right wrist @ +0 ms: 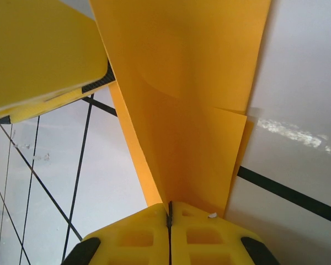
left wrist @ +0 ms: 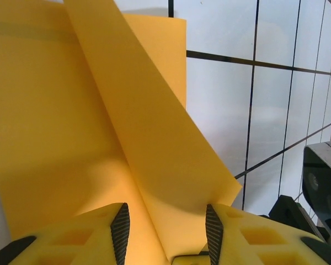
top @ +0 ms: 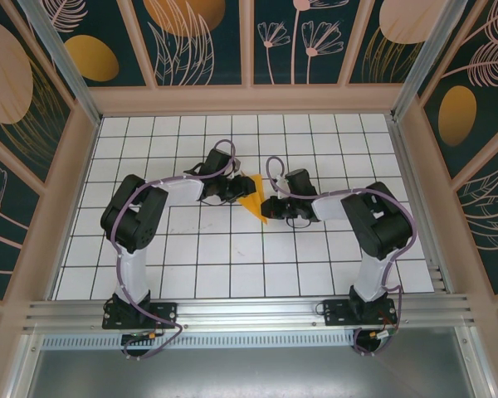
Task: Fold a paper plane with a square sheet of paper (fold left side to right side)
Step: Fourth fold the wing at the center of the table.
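Our right pincer (right wrist: 169,216) clenches the folded orange paper (right wrist: 193,110); our left pincer (left wrist: 165,229) straddles a flap, released.

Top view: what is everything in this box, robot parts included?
Paper: one, orange, part-folded, centre of the view.
Table: one, white tiles with black lines, under everything.
Walls: three, dark teal with leaf drawings, around the table.
Rail: one, silver, near edge of the table.
Arms: two, black and white, left and right of the paper.
Left end effector: one, yellow fingers apart, paper flap between them.
Right end effector: one, yellow fingers, shut on the paper.
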Tool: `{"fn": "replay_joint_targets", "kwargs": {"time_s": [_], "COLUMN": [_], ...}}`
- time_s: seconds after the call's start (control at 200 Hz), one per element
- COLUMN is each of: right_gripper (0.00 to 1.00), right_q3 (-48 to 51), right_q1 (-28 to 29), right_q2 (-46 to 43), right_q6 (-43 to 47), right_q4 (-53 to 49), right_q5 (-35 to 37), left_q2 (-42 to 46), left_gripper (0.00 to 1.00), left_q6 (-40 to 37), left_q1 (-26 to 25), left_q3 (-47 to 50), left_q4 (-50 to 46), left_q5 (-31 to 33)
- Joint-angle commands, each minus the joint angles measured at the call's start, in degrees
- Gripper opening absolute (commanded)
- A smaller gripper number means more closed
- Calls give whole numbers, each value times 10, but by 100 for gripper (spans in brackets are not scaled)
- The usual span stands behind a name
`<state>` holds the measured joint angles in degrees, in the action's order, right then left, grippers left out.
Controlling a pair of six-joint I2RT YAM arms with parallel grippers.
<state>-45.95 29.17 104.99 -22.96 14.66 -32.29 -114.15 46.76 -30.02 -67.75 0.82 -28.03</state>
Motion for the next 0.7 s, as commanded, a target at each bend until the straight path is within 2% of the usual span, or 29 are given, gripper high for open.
{"fn": "replay_joint_targets", "kwargs": {"time_s": [0.0,0.17,0.405,0.576,0.696], "right_gripper": [8,8,8,8,8], "right_q3": [11,12,15,22,30], "right_q1": [-7,-11,-13,-15,-20], "right_q2": [11,17,17,15,15], "right_q6": [-9,-21,-37,-55,-71], "right_q4": [15,26,41,62,83], "right_q5": [-16,-36,-47,-56,-64], "left_q2": [21,2,-20,-25,-25], "left_gripper": [44,34,29,19,21], "left_q6": [-8,-14,-17,-18,-17], "left_q1": [-4,-4,-4,-4,-4], "left_q3": [-8,-25,-42,-43,-43], "left_q4": [-1,-15,-20,-21,-22], "left_q5": [6,4,2,3,5]}}
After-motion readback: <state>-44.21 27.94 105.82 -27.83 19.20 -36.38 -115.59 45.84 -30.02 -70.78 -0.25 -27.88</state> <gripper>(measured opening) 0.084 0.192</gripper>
